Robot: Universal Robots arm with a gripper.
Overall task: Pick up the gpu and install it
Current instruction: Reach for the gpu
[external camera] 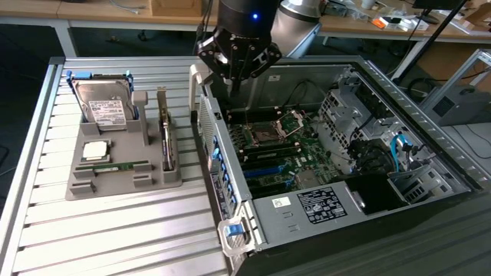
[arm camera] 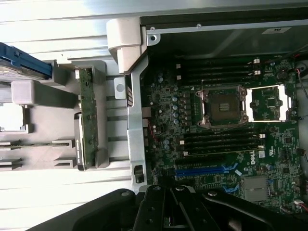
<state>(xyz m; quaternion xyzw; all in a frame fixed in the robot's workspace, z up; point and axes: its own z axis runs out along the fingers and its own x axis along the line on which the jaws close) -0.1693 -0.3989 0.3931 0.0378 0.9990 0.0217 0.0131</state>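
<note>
Gripper [external camera: 234, 80]: fingers pressed together, nothing between them. I have it hanging over the rear wall of the case [external camera: 207, 121].
Gpu [external camera: 165, 138]: standing on edge in a slot of the grey tray [external camera: 80, 184], just beside the case. Untouched, and apart from the gripper.
Done: nothing that I can see. No pick made, no card on the mobo [external camera: 307, 149].
Left: the whole job, pick + install.
Exp. slots: look bare to me, incl. the blue slot [external camera: 265, 171].
Tray contents: gpu, hdd [external camera: 103, 109], cpu chip [external camera: 96, 150], RAM stick [external camera: 119, 167].
Counts: 1 gripper, 1 gpu, 1 hdd, 1 cpu chip, 1 RAM stick, 1 tray, 1 case, 1 mobo.
</note>
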